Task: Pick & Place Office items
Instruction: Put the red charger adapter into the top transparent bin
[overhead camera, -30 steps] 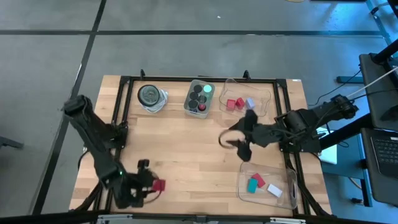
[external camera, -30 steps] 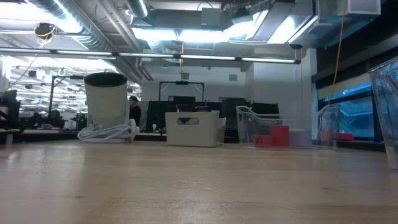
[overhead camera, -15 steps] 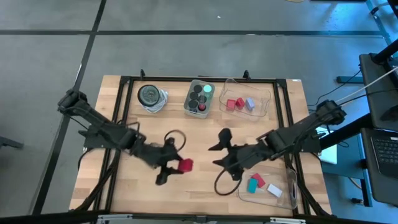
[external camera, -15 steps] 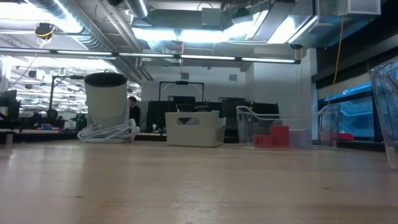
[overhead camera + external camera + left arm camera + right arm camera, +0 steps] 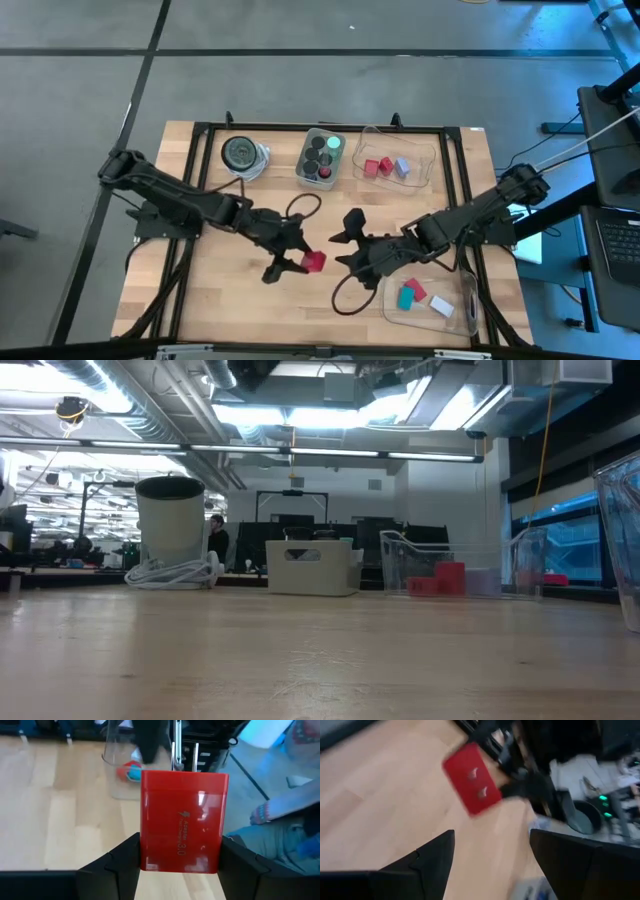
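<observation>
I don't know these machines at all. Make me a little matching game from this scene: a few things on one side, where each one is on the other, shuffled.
Things:
1. red block
2. white block
3. lavender block
4. bright green cylinder

Places:
A. in the grey bin at the table's far edge, with dark cylinders
B. in the clear tray at the near right corner
C. clamped in the left gripper over the table's middle
D. in the clear tray at the far right, beside two red blocks

Pairs: 1-C, 2-B, 3-D, 4-A
</observation>
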